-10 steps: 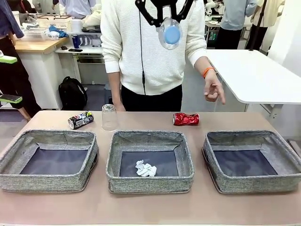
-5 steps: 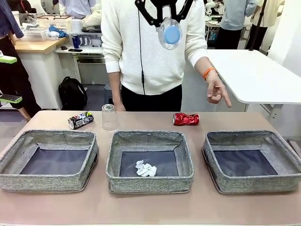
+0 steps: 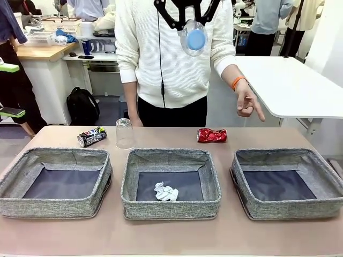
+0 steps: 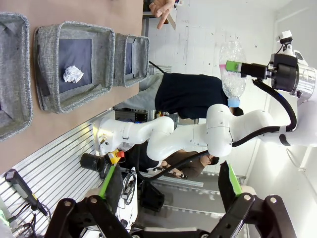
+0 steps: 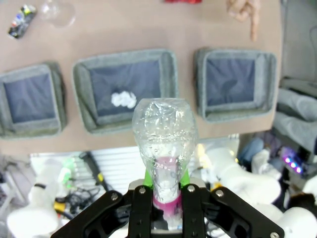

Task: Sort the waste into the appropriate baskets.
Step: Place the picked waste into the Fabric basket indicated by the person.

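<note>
Firmly pinched between the green rubbery pads of the right gripper [image 5: 166, 179]: the pink label band of a clear crinkled plastic bottle [image 5: 165, 126], blue-capped, rounded at its far end. Jaws narrow, closed onto that band, high above the tabletop [image 3: 161, 235]. Off to the side, left gripper [image 4: 168, 191] spread wide, black angular fingers well apart, pads facing across an open gap.

Down on the smooth brown tabletop, in a row along the near edge: three shallow rectangular baskets of coarse grey woven fabric, soft-walled, dark and flat at the bottom. Left basket [image 3: 59, 158], middle basket [image 3: 167, 158], right basket [image 3: 278, 156], each apart from the next. On the dark floor of the middle basket, toward its near wall: a crumpled white paper wad [image 3: 165, 192], lumpy and creased.

Along the far edge, from the left corner inward: a dark printed metal can [image 3: 91, 136] lying on its side; just beside it, not touching, a clear plastic cup [image 3: 124, 134] standing mouth down; farther right, well apart, a crushed red metal can [image 3: 211, 135] on its side, dented and shiny.

Past the far edge, toward the right corner: a person's hand [image 3: 247, 101] in the air, orange wristband [image 3: 237, 81] at the wrist, index finger pointing downward.
</note>
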`<state>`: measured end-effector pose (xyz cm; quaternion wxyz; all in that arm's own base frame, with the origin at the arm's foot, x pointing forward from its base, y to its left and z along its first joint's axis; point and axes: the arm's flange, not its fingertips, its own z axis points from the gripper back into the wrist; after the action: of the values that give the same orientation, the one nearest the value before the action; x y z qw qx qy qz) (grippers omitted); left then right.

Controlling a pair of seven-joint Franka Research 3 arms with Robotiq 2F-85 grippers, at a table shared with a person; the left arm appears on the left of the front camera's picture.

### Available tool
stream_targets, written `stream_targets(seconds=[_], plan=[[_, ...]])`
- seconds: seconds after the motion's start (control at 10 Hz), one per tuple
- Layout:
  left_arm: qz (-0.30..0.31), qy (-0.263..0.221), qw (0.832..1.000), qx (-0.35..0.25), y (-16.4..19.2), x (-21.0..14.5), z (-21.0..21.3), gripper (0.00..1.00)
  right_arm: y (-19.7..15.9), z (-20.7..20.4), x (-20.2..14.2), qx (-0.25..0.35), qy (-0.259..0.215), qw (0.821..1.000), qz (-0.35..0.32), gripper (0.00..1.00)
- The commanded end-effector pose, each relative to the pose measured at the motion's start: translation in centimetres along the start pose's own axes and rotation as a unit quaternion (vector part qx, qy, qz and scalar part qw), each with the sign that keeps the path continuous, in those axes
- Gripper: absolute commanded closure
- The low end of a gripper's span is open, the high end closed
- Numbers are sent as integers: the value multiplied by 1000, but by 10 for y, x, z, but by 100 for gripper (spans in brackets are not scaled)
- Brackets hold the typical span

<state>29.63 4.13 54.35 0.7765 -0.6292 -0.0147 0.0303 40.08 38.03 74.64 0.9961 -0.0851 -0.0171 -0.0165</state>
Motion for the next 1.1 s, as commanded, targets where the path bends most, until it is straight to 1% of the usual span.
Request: stream_targets(seconds=[0.0,0.1,0.2,0.3,0.4,0.5,0.6,0.7,0.8,0.9,1.0], plan=[[-11,-2,1000,-9,-2,0,0,0,-46,-54,-6,-5,-68,997,30,80],[-11,-2,1000,-9,-2,0,0,0,-72,-84,-7,-17,-71,996,42,80],[-11,-2,1000,-9,-2,0,0,0,-100,-113,-15,-10,-81,992,94,80],[-11,-2,1000,-9,-2,0,0,0,-127,-140,-19,26,-68,989,128,80],[-11,-2,1000,-9,-2,0,0,0,-154,-170,-24,26,-49,988,143,80],[-11,-2,1000,-9,-2,0,0,0,-176,-196,-28,18,-49,989,140,80],[-11,-2,1000,-9,-2,0,0,0,-195,-224,-33,33,-64,984,164,80],[-11,-2,1000,-9,-2,0,0,0,-212,-254,-34,33,-65,983,166,80],[-11,-2,1000,-9,-2,0,0,0,-227,-289,-32,27,-52,986,155,80],[-11,-2,1000,-9,-2,0,0,0,-237,-314,-31,52,-46,986,154,80],[-11,-2,1000,-9,-2,0,0,0,-243,-337,-31,54,-42,985,156,80]])
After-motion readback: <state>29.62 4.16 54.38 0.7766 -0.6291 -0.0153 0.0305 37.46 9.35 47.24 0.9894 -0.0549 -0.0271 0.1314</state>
